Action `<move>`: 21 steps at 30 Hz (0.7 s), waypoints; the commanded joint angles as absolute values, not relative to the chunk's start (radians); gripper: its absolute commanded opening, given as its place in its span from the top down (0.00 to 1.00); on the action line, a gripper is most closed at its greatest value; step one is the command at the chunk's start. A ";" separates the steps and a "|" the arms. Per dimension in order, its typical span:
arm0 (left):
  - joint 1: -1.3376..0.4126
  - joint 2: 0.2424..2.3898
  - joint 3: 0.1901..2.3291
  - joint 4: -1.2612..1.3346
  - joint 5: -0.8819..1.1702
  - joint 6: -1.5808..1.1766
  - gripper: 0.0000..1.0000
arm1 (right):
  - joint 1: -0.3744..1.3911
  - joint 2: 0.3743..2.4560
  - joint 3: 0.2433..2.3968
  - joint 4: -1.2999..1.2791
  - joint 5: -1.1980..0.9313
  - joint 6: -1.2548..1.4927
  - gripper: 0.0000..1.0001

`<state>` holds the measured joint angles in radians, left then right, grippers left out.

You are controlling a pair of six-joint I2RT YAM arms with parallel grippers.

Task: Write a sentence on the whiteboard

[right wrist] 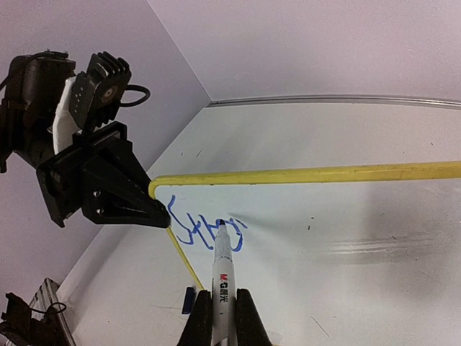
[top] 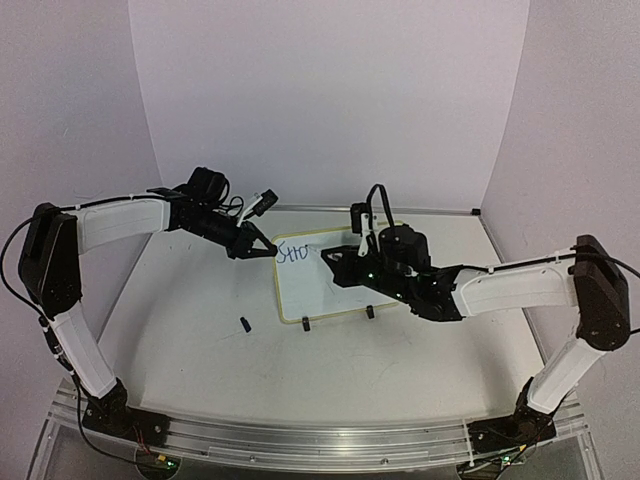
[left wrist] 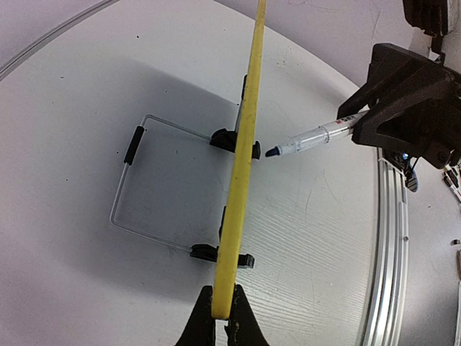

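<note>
The whiteboard [top: 312, 292] has a yellow frame and stands propped at a slant on two black clip feet. Blue letters [right wrist: 189, 229] run across its top left corner. My left gripper [top: 262, 247] is shut on that corner's yellow edge [left wrist: 241, 166], with the jaws either side of the frame at the left gripper [left wrist: 222, 317]. My right gripper [right wrist: 222, 317] is shut on a white marker [right wrist: 222, 270], uncapped, its blue tip at the last letter. In the left wrist view the marker [left wrist: 310, 137] points at the board's face and a small gap shows at the tip.
A small blue cap [top: 245, 324] lies on the table left of the board's lower corner. A wire stand [left wrist: 133, 144] props the board from behind. An aluminium rail [top: 300, 430] runs along the table's near edge. White walls close in the back and both sides.
</note>
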<state>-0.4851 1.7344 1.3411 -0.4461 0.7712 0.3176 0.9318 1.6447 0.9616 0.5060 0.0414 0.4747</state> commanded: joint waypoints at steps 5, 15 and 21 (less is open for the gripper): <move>-0.502 1.725 1.358 -0.501 0.703 0.357 1.00 | 0.929 1.667 1.007 0.520 0.076 0.471 1.00; -0.502 1.726 1.358 -0.502 0.701 0.357 1.00 | 0.929 1.680 1.010 0.514 0.089 0.477 1.00; -0.503 1.724 1.358 -0.502 0.700 0.358 1.00 | 0.929 1.672 0.998 0.495 0.118 0.487 1.00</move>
